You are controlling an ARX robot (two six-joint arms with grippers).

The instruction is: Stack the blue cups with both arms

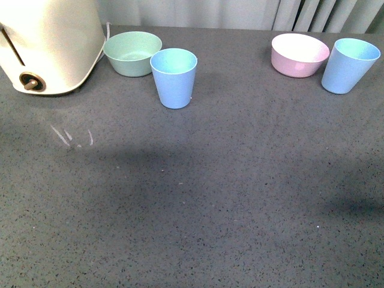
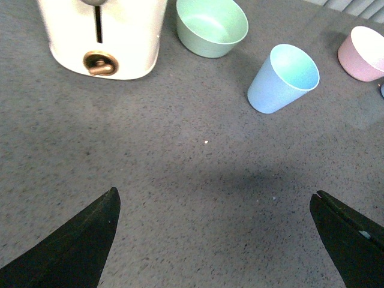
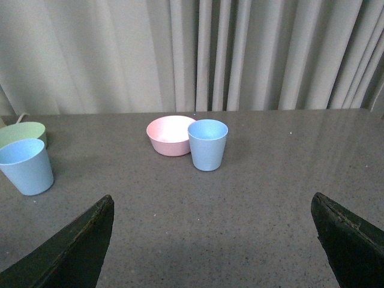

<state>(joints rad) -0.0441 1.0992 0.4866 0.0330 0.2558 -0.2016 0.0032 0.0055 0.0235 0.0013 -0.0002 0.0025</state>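
On the table (image 1: 198,210), left cup (image 1: 174,78) stands beside green bowl (image 1: 132,53), right cup (image 1: 350,65) beside pink bowl (image 1: 299,55); left hand (image 2: 214,198) and right hand (image 3: 211,198) gape wide, empty.

Looks like a home kitchen corner: dark speckled stone-like worktop (image 1: 210,210) carrying a white toaster-like appliance (image 1: 48,42), a mint-green bowl (image 1: 132,53), a pink bowl (image 1: 299,54) and two blue cups (image 1: 174,78) (image 1: 350,65), backed by pale pleated curtains (image 3: 240,54). Could equally be staged; cannot tell.

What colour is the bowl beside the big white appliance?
Mint green; the round matte bowl shows best in the left wrist view.
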